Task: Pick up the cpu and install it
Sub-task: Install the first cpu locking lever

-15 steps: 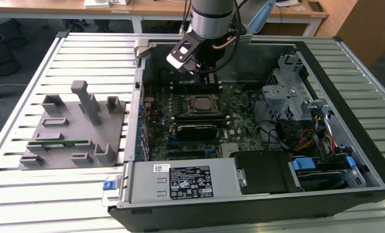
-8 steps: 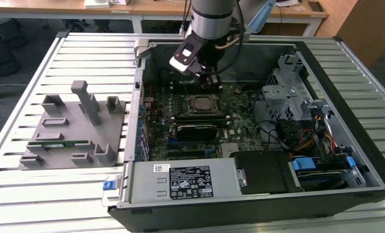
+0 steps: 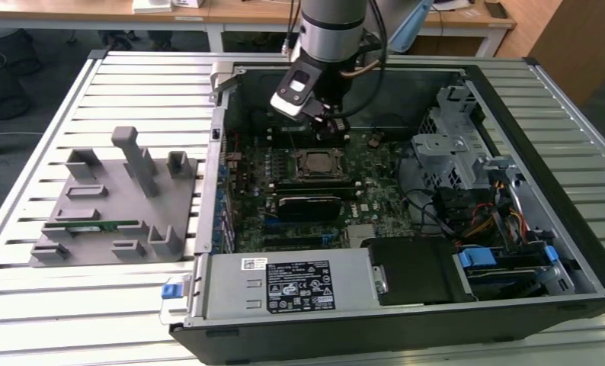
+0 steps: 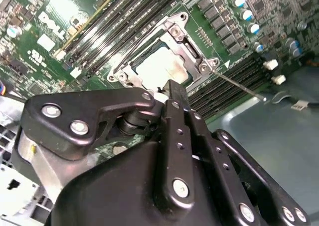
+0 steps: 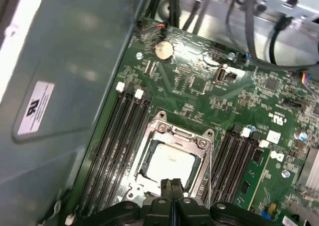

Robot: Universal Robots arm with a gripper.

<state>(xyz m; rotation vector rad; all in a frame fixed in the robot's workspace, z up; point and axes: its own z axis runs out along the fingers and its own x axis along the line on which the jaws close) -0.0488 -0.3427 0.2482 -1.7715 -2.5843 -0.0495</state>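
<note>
Silvery and square, the cpu [image 5: 169,162] lies flat inside the socket frame [image 5: 172,136] near the middle of the motherboard [image 5: 209,101], between the two banks of memory slots; it also shows in the second wrist view [image 4: 158,66] and, smaller, in the exterior view [image 3: 316,163]. I judge it light, rigid and thin, with a smooth metal top that offers little friction and a delicate underside, so any hold belongs on two opposite edges, never on the face.

Just over its near edge hangs the gripper [image 5: 172,196], its fingers pressed together with no gap between them and nothing held; the closed tips appear in the second wrist view too [image 4: 172,94].

Both wrist views give the chip's seating in the frame and the socket's thin lever [image 4: 234,81]. From the exterior view comes the wider setting: the open computer case [image 3: 404,320] on a slatted table [image 3: 38,305], the arm reaching down toward the case's far wall, and a grey fixture block [image 3: 120,206] well apart at that view's left.
</note>
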